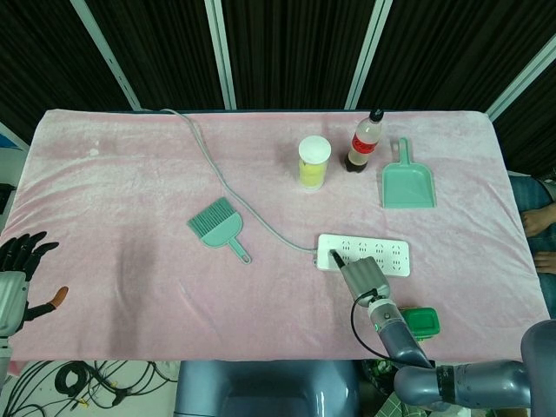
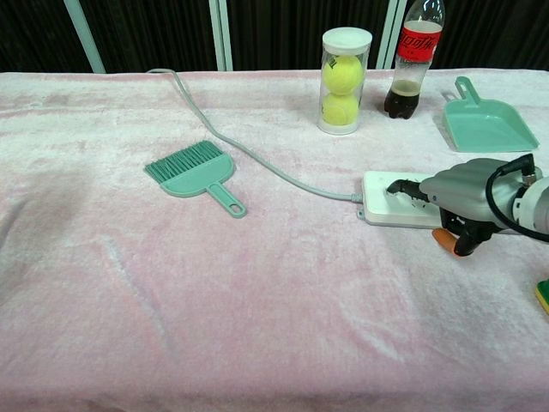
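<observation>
A white power strip [image 1: 387, 253] [image 2: 383, 212] lies on the pink cloth at the right, and its grey cable [image 1: 217, 174] [image 2: 257, 159] runs to the far left corner. My right hand [image 1: 363, 276] [image 2: 467, 193] is over the strip's near left end. One dark fingertip is stretched out onto the strip's top and the other fingers are curled under, holding nothing. My left hand [image 1: 17, 278] hangs off the table's left edge with its fingers spread and empty. It shows only in the head view.
A teal hand brush [image 1: 217, 224] [image 2: 193, 169] lies left of centre. A tube of tennis balls [image 1: 314, 162] [image 2: 345, 79], a cola bottle [image 1: 364, 142] [image 2: 413, 56] and a teal dustpan [image 1: 407, 182] [image 2: 485, 124] stand at the back right. A green object [image 1: 422, 321] [image 2: 543, 294] sits at the front right edge.
</observation>
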`<control>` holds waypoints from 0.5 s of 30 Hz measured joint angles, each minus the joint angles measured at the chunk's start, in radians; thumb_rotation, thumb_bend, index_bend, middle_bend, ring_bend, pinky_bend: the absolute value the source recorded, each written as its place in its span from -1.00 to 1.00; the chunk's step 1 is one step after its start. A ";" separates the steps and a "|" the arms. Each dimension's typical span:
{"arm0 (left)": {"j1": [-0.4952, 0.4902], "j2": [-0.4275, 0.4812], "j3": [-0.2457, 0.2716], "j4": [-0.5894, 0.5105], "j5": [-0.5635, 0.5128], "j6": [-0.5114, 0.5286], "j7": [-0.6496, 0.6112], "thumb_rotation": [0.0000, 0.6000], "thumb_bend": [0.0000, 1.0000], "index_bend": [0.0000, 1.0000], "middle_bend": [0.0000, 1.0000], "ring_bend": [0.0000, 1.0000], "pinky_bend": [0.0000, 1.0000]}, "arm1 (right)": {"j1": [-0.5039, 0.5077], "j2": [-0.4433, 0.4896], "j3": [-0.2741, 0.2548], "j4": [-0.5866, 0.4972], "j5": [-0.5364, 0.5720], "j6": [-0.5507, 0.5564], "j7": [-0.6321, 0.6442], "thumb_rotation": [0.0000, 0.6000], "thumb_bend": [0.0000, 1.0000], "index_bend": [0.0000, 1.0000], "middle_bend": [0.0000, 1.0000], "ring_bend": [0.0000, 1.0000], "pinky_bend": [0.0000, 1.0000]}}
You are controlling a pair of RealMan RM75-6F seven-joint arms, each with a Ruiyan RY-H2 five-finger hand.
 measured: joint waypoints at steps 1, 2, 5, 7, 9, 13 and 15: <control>0.000 0.000 0.000 0.000 0.000 0.000 0.000 1.00 -0.48 -0.62 -0.84 -0.95 -1.00 | 0.001 0.000 0.001 -0.001 0.001 0.001 0.000 1.00 0.13 0.15 0.84 1.00 1.00; 0.000 0.001 0.000 0.000 0.000 0.000 -0.001 1.00 -0.48 -0.62 -0.84 -0.95 -1.00 | 0.001 0.000 0.003 -0.002 0.000 0.004 0.002 1.00 0.13 0.00 0.84 1.00 1.00; 0.000 0.002 -0.001 0.000 -0.001 0.001 -0.003 1.00 -0.48 -0.62 -0.84 -0.95 -1.00 | -0.001 0.003 0.012 -0.009 -0.017 0.016 0.019 1.00 0.13 -0.42 0.84 1.00 1.00; 0.000 0.002 -0.001 0.000 -0.002 -0.001 -0.004 1.00 -0.48 -0.62 -0.84 -0.95 -1.00 | -0.006 0.008 0.020 -0.019 -0.040 0.030 0.036 1.00 0.13 -0.68 0.84 1.00 1.00; 0.000 0.002 0.000 0.000 -0.002 -0.002 -0.003 1.00 -0.48 -0.62 -0.84 -0.95 -1.00 | -0.013 0.016 0.029 -0.032 -0.069 0.047 0.056 1.00 0.13 -0.82 0.84 1.00 1.00; 0.000 0.002 0.000 -0.002 0.000 0.000 -0.002 1.00 -0.48 -0.62 -0.84 -0.95 -1.00 | -0.032 0.035 0.047 -0.054 -0.140 0.082 0.106 1.00 0.10 -0.96 0.84 1.00 1.00; 0.001 0.002 0.000 -0.002 -0.002 0.001 -0.004 1.00 -0.48 -0.62 -0.84 -0.95 -1.00 | -0.046 0.047 0.055 -0.065 -0.185 0.102 0.136 1.00 0.07 -0.96 0.80 1.00 0.98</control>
